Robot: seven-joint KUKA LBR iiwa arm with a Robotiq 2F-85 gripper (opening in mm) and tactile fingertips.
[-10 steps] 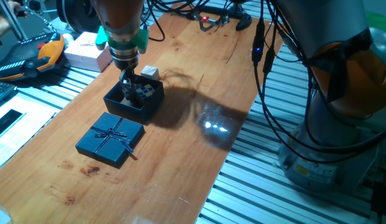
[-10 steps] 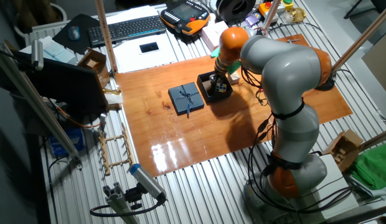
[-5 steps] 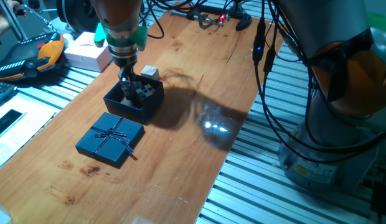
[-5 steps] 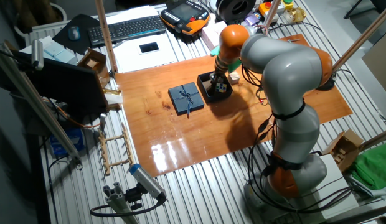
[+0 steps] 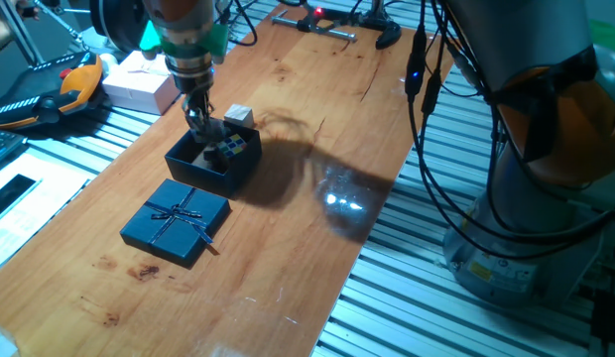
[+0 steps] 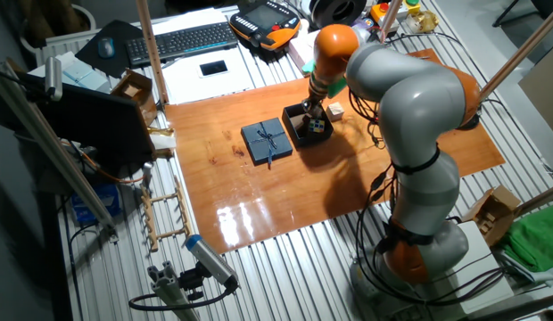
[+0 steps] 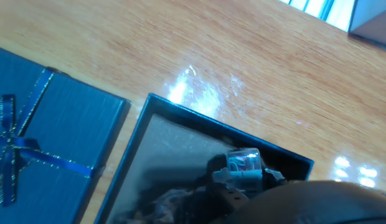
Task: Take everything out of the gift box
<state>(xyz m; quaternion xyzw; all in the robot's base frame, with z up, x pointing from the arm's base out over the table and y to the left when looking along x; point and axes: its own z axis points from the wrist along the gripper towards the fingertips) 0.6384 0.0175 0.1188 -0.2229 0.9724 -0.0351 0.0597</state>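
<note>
one fixed view shows the wooden table (image 5: 317, 129), smooth and glossy with a glare patch, as the largest surface; on it sits the gift box (image 5: 214, 162), open, a low square of dark stiff card with thin upright walls. i judge it light and easy to shove or tip if a finger catches its rim. just beside it, nearer the camera, lies its lid (image 5: 177, 220), flat, same dark card, crossed by a thin ribbon bow.

the gripper (image 5: 197, 121) hangs over the box's far side with its fingertips at about rim height. whether the jaws are parted or closed i cannot tell; the hand view shows only a dark blur and one clear plastic part over the grey box floor.

inside the box, against the wall nearest the white block, the puzzle cube (image 5: 232, 147) shows its multicoloured stickered faces. it looks like hard, slick plastic, rigid, light, not fragile; i would take it across two opposite flat faces, squarely, since a corner grip would likely slip or twist its layers.

the white block (image 5: 238, 116) stands on the table just outside the box's far wall, plain, matte, sharp-edged and probably light, so it counts as already out.
</note>
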